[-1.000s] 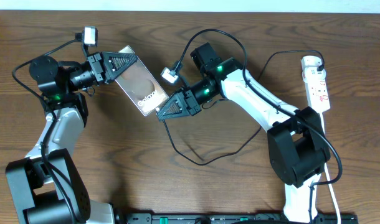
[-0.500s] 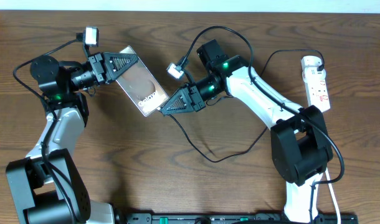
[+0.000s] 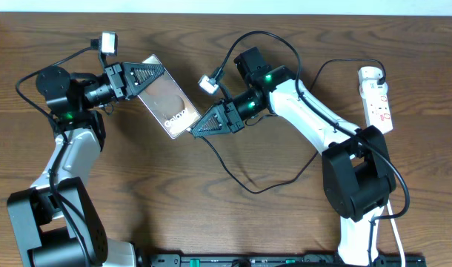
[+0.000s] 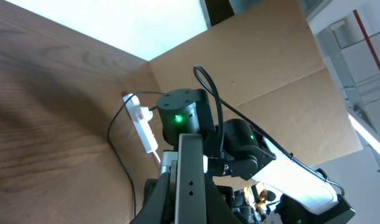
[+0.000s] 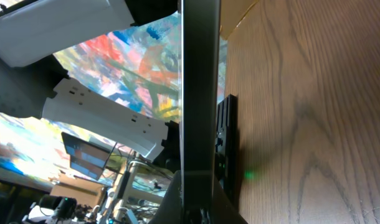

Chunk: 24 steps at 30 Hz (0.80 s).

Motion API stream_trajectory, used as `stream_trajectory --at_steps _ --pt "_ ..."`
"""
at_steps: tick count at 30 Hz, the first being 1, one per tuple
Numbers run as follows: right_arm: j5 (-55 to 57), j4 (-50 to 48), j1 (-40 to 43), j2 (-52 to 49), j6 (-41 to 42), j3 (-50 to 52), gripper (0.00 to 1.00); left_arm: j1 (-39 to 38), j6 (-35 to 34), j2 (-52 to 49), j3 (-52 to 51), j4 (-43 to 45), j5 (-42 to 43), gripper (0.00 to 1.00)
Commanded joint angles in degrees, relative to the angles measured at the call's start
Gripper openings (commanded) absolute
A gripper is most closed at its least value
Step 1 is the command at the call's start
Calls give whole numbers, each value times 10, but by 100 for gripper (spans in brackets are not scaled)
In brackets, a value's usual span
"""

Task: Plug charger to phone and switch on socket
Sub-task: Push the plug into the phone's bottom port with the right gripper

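The phone point(image 3: 167, 106) hangs tilted above the table, brown back up with white lettering. My left gripper point(image 3: 161, 70) is shut on its upper left end; in the left wrist view the phone point(image 4: 190, 155) shows as a grey edge between the jaws of that gripper point(image 4: 190, 190). My right gripper point(image 3: 194, 131) is shut at the phone's lower right end, and the charger cable point(image 3: 248, 190) loops away from it across the table. The connector tip is hidden. In the right wrist view the phone edge point(image 5: 199, 93) rises straight from the right gripper point(image 5: 199, 199). The white socket point(image 3: 377, 100) lies at the far right.
The socket point(image 4: 143, 121) also shows in the left wrist view beside the right arm point(image 4: 184, 115). A white cord point(image 3: 393, 215) runs down the right edge. A black rail point(image 3: 285, 259) lines the front edge. A cardboard wall point(image 4: 271, 81) stands to the right of the table.
In the first half second the right arm shifted right and its gripper turned flatter, in line with the phone's lower end. Nothing has moved since. The left arm and phone stayed still.
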<state>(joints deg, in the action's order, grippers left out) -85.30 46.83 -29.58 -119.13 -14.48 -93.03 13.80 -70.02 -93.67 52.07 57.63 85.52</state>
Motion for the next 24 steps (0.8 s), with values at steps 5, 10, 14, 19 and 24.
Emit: stream_trajectory --at_steps 5,10,14,19,24 --pt "-17 -6 6 4 10 -7 1 -13 8 4 -6 3 18 7" --pt "-21 -8 5 4 10 -7 1 -13 8 4 -6 3 5 8" --pt "-21 -8 3 4 12 -7 1 -13 8 4 -6 3 3 7" --pt "-21 -10 3 4 12 -7 1 -13 8 4 -6 3 -12 7" --pt "-21 -11 3 4 12 -7 1 -14 8 4 -6 -2 -29 7"
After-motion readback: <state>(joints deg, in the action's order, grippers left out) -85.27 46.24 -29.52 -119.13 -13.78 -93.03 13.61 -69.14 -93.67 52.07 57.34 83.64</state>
